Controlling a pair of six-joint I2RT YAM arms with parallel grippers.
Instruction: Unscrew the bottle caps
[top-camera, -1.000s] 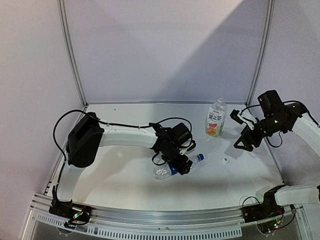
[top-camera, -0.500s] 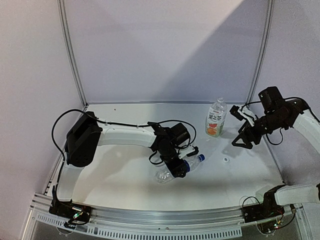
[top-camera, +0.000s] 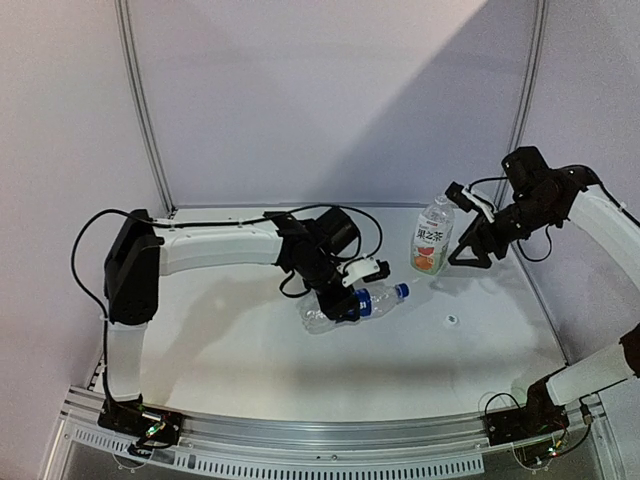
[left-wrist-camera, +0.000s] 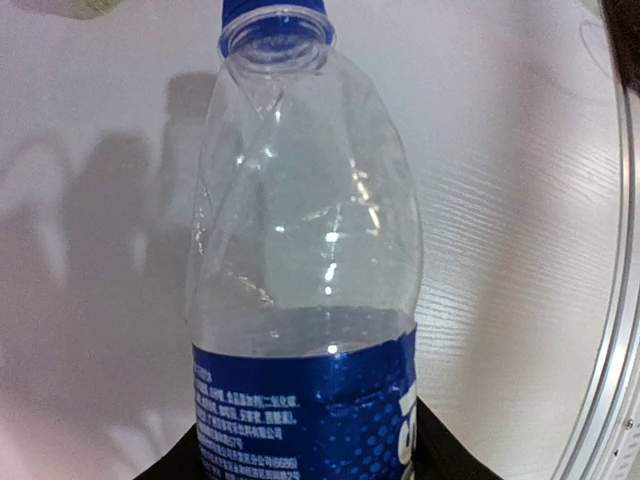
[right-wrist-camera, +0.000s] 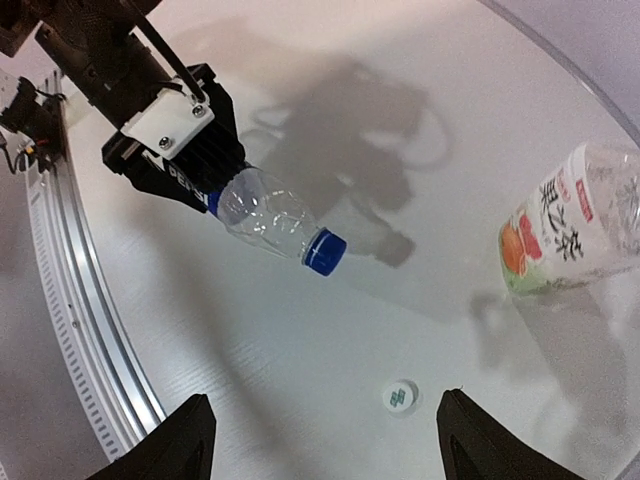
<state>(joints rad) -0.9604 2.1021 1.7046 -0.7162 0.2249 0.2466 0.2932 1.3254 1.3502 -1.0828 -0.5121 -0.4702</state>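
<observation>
Surface: white counter (top-camera: 230, 350), pale walls (top-camera: 320, 100) behind and at both sides.
Pepsi bottle (top-camera: 365, 302): clamped at its label by the left end effector (top-camera: 343, 303), held sideways off the counter, blue cap (top-camera: 401, 291) on.
Wide bottle (top-camera: 432, 237): upright at back right; white cap (top-camera: 452, 320) loose in front of it.
Right end effector (top-camera: 468, 255): jaws wide, empty, near the wide bottle.
Change: a second ago the Pepsi bottle lay nearer the front.
Room: bare counter left and front, up to the rail (top-camera: 300, 432).
</observation>
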